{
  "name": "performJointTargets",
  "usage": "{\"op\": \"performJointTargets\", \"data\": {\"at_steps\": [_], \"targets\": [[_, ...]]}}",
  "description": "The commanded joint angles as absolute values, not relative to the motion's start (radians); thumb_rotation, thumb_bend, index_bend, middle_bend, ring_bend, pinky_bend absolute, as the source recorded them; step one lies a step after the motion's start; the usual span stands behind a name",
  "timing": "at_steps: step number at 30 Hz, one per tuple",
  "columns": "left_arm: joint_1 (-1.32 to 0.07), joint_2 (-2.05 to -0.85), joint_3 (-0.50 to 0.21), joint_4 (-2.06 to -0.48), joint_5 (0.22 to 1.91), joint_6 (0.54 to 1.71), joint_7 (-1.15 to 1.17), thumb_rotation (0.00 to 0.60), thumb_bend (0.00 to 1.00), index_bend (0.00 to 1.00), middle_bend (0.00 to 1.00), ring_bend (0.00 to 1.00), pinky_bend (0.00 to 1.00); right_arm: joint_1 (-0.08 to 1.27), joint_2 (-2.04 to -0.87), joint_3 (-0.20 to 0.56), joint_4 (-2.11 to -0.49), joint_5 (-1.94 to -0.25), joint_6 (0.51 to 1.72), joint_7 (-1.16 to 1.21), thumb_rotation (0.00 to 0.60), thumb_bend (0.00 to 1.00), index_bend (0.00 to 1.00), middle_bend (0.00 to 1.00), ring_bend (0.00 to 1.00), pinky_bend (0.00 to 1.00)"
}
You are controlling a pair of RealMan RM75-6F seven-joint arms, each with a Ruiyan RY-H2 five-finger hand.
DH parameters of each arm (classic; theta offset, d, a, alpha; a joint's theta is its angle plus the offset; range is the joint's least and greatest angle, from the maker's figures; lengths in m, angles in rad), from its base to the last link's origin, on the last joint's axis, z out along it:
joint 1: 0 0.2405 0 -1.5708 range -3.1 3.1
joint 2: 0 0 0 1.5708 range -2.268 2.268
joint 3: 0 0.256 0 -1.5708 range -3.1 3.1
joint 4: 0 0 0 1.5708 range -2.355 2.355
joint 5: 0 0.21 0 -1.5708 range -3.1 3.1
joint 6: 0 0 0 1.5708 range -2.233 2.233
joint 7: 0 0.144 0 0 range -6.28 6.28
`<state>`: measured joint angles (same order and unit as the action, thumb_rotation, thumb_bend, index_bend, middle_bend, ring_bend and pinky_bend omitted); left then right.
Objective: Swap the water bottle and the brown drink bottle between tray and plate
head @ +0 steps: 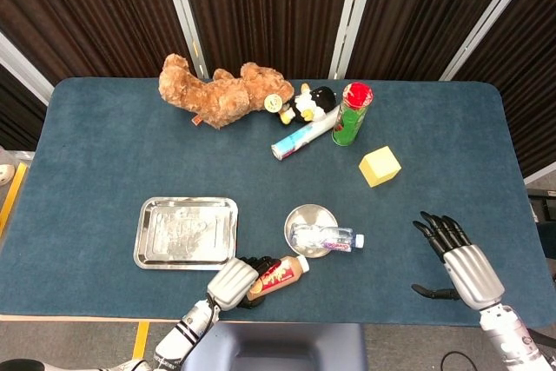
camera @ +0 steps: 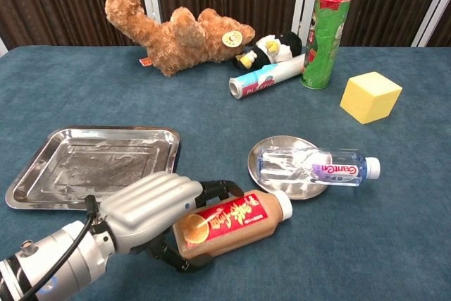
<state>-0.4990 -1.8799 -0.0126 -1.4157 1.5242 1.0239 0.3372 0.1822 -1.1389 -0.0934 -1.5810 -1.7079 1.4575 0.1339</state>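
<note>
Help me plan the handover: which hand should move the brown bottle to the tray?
Left. The left hand already grips the brown bottle beside the tray; the right hand is open, far across the table.

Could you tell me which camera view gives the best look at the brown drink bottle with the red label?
The chest view: the brown drink bottle with the red label lies large and close there, label and white cap plain, the left hand gripping its base. The head view shows the same bottle small from above, its base hidden under that hand.
</note>
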Motion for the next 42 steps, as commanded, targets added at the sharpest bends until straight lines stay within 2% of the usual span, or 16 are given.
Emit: {"op": "performJointTargets", "data": {"at_steps": [1, 8, 14, 16, 19, 23, 29, 32, 38, 42], "targets": [[-0.491, -1.852, -0.001, -1.444, 1.545, 1.062, 0.318, 0.6, 0.7, 0.67, 0.85, 0.83, 0.93, 0.181, -1.142, -0.092, -1.582, -1.707, 1.452, 0.126, 0.6, 0.19, 0.0, 0.0, 0.0, 0.07], [-0.488, -1.753, 0.016, -1.538, 1.655, 1.173, 0.252, 0.6, 0.71, 0.68, 0.86, 0.85, 0.96, 0.18, -1.151, -0.09, -1.588, -1.704, 1.435, 0.094, 0.6, 0.19, 0.0, 0.0, 0.0, 0.07], [-0.5, -1.68, 0.008, -1.532, 1.717, 1.231, 0.203, 0.6, 0.7, 0.68, 0.86, 0.85, 0.96, 0.178, -1.151, -0.09, -1.592, -1.706, 1.43, 0.088, 0.6, 0.19, 0.0, 0.0, 0.0, 0.07], [-0.525, -1.608, -0.02, -1.428, 1.752, 1.269, 0.116, 0.6, 0.7, 0.68, 0.86, 0.85, 0.95, 0.174, -1.153, -0.091, -1.595, -1.712, 1.436, 0.08, 0.6, 0.19, 0.0, 0.0, 0.0, 0.07], [-0.599, -1.554, 0.008, -1.221, 1.83, 1.258, -0.118, 0.6, 0.7, 0.68, 0.85, 0.83, 0.93, 0.169, -1.159, -0.093, -1.597, -1.719, 1.438, 0.061, 0.6, 0.19, 0.0, 0.0, 0.0, 0.07], [-0.646, -1.585, 0.025, -0.968, 1.864, 1.276, -0.254, 0.6, 0.69, 0.67, 0.83, 0.81, 0.91, 0.166, -1.17, -0.095, -1.6, -1.725, 1.433, 0.028, 0.6, 0.19, 0.0, 0.0, 0.0, 0.07], [-0.664, -1.636, 0.051, -0.721, 1.851, 1.294, -0.427, 0.6, 0.68, 0.67, 0.81, 0.77, 0.85, 0.158, -1.18, -0.093, -1.604, -1.728, 1.44, -0.001, 0.6, 0.19, 0.0, 0.0, 0.0, 0.07], [-0.663, -1.654, 0.073, -0.634, 1.851, 1.304, -0.484, 0.6, 0.68, 0.66, 0.78, 0.74, 0.83, 0.155, -1.186, -0.09, -1.602, -1.724, 1.439, -0.018, 0.6, 0.19, 0.0, 0.0, 0.0, 0.07], [-0.65, -1.66, 0.122, -0.568, 1.863, 1.334, -0.554, 0.6, 0.67, 0.62, 0.7, 0.62, 0.66, 0.156, -1.196, -0.08, -1.6, -1.709, 1.426, -0.037, 0.6, 0.19, 0.0, 0.0, 0.0, 0.07], [-0.635, -1.663, 0.141, -0.544, 1.861, 1.351, -0.542, 0.6, 0.62, 0.57, 0.6, 0.52, 0.57, 0.158, -1.199, -0.084, -1.6, -1.713, 1.418, -0.045, 0.6, 0.19, 0.0, 0.0, 0.0, 0.07]]}}
